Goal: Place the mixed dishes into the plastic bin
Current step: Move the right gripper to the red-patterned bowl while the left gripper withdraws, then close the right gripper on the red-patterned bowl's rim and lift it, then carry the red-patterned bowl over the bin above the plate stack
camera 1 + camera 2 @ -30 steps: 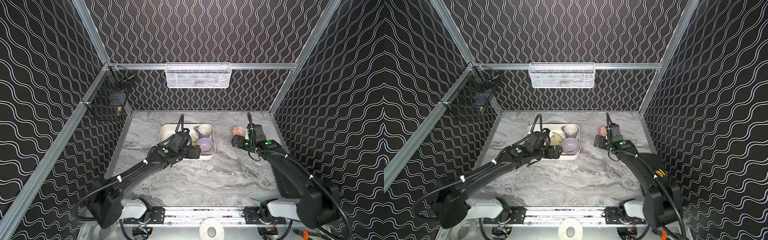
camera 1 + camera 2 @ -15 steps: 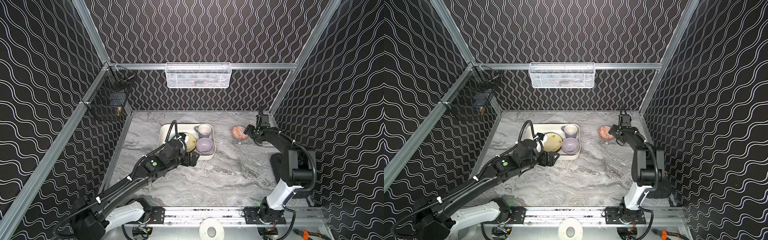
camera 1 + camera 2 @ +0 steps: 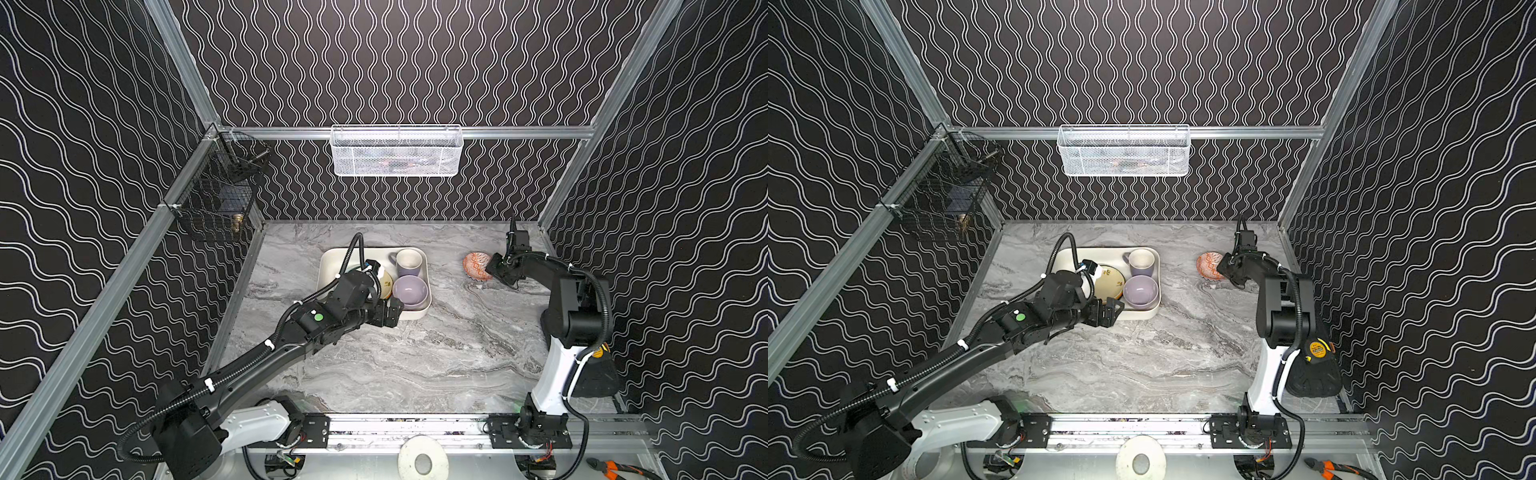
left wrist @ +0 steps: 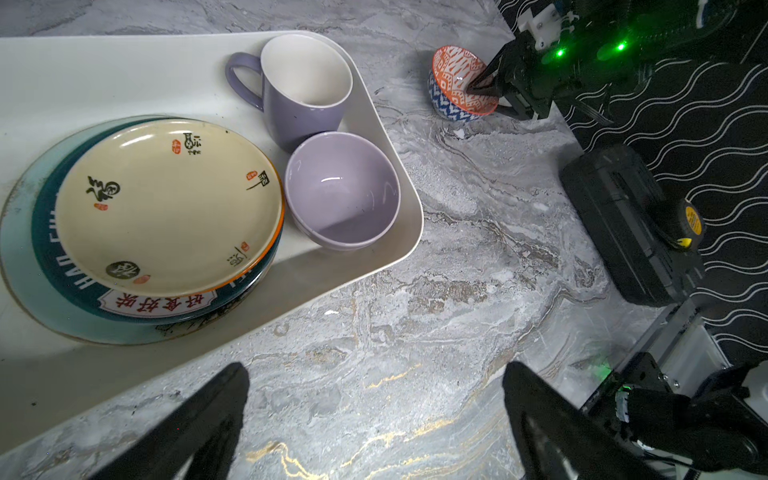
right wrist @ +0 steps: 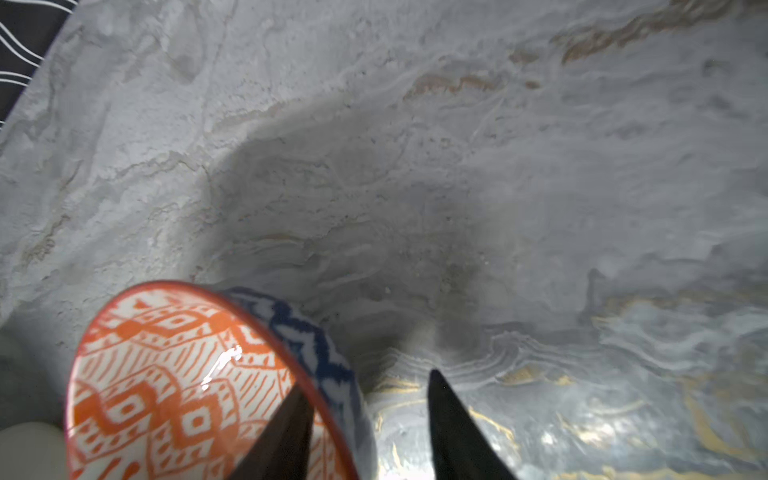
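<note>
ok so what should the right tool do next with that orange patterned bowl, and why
Probably close the right tool on the wall of the orange-patterned bowl. One finger sits inside the rim, the other finger stands outside with a gap to the blue wall, so nothing is pinched yet. Lifting toward the plastic bin now would likely leave the bowl behind.

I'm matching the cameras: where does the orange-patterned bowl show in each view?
Both top views: orange-patterned bowl on the table, right of the plastic bin.
Left wrist: beyond the bin's corner, at the right gripper.
Right wrist: close up, its rim between the fingers.
Shared landmark: the right gripper straddling its rim.
</note>
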`<action>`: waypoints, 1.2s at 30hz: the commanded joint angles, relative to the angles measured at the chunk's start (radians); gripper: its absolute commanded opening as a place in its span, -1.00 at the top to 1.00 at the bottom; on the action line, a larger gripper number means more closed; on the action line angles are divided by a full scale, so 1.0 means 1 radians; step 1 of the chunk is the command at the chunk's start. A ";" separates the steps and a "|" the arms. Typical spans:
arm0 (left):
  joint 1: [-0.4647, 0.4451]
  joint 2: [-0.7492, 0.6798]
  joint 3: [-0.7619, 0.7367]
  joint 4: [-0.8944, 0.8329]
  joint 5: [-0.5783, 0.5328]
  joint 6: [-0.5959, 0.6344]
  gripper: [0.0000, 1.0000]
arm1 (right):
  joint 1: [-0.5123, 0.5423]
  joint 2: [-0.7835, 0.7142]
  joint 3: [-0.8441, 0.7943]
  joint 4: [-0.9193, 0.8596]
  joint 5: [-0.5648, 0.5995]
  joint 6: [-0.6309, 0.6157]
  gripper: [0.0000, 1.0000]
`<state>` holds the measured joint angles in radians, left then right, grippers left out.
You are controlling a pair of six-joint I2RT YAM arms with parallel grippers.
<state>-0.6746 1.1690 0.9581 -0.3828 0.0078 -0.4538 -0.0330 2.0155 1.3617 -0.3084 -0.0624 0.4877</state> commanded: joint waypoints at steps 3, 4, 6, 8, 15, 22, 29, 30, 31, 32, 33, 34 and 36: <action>-0.001 0.007 0.013 -0.012 -0.012 0.018 -0.97 | 0.000 -0.011 0.002 0.004 -0.004 -0.005 0.48; 0.000 0.009 0.013 -0.014 -0.018 0.016 -0.97 | 0.001 -0.017 0.002 -0.001 0.001 -0.008 0.54; 0.000 0.010 0.016 -0.020 -0.027 0.015 -0.97 | 0.001 -0.027 0.003 -0.012 0.009 -0.015 0.68; 0.000 0.009 0.017 -0.028 -0.036 0.013 -0.97 | 0.001 -0.041 0.001 -0.024 0.022 -0.017 0.72; 0.000 -0.020 0.012 -0.045 -0.066 0.009 -0.97 | 0.003 -0.141 -0.036 -0.040 0.023 -0.026 0.78; 0.000 -0.069 0.013 -0.094 -0.137 -0.001 -0.97 | 0.048 -0.272 -0.039 -0.108 0.032 -0.052 0.79; 0.003 -0.107 -0.002 -0.183 -0.260 -0.050 -0.97 | 0.253 -0.342 0.037 -0.189 0.081 -0.068 0.78; 0.005 -0.107 -0.004 -0.196 -0.268 -0.055 -0.97 | 0.284 -0.338 0.055 -0.196 0.080 -0.066 0.78; 0.012 -0.110 -0.008 -0.210 -0.273 -0.062 -0.97 | 0.325 -0.328 0.076 -0.201 0.079 -0.062 0.77; 0.022 -0.114 -0.016 -0.222 -0.269 -0.072 -0.97 | 0.365 -0.314 0.100 -0.202 0.079 -0.061 0.77; 0.031 -0.120 -0.024 -0.226 -0.257 -0.079 -0.97 | 0.397 -0.295 0.128 -0.210 0.079 -0.061 0.77; 0.046 -0.130 -0.036 -0.229 -0.242 -0.085 -0.97 | 0.433 -0.268 0.158 -0.222 0.082 -0.062 0.77; 0.080 -0.164 -0.061 -0.235 -0.220 -0.098 -0.97 | 0.501 -0.210 0.230 -0.236 0.079 -0.065 0.77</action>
<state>-0.6209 1.0317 0.9142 -0.5793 -0.2123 -0.5175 0.4129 1.7638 1.5352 -0.5217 0.0132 0.4259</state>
